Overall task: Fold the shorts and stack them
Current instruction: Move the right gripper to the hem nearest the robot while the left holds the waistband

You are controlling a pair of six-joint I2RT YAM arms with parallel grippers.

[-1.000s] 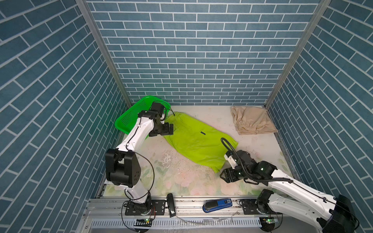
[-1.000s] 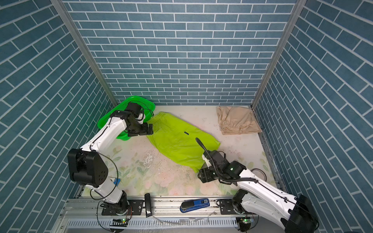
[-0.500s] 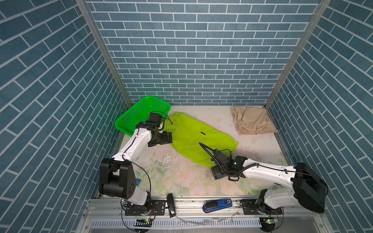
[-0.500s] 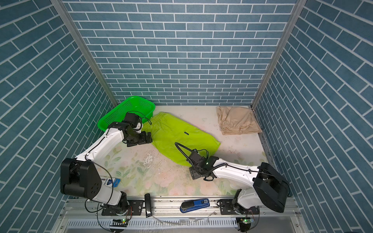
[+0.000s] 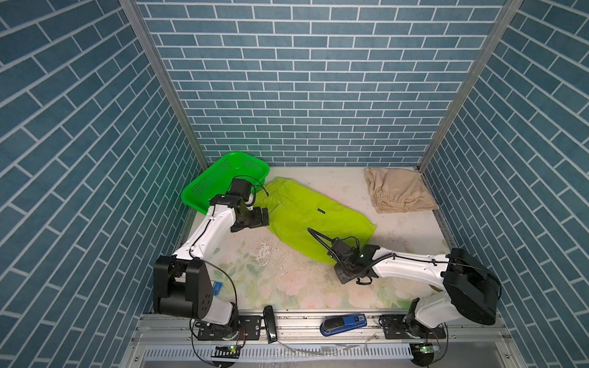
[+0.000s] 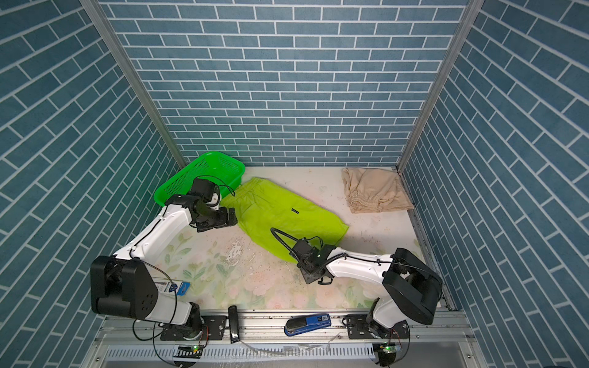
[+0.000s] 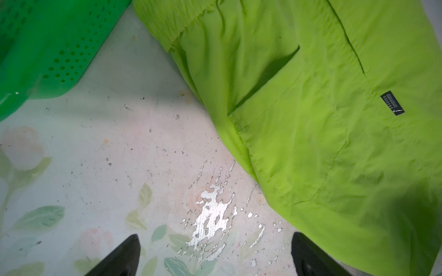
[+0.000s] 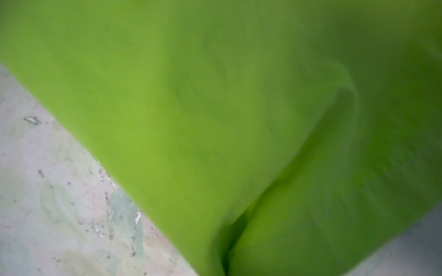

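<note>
Floral tabletop (image 5: pixel 287 286) in a top view: lime shorts (image 5: pixel 306 220) lie spread centre-left, beige shorts (image 5: pixel 398 191) far right. Right fingers (image 5: pixel 338 267) have just pinched the lime near hem, so folding can start. Left wrist view: left fingers (image 7: pixel 308 255) gape beside the lime shorts (image 7: pixel 311 119). Right wrist view: lime cloth puckers.

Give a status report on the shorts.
Left pincer open, holding nothing. Right pincer shut on hem of lime green shorts. Beige shorts apart, back right. Nothing blocking.

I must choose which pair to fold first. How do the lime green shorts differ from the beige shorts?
The lime green shorts lie spread flat mid-table; the beige shorts sit folded in the far right corner. The green pair shows a black label, the beige none. Both rest on the table.
</note>
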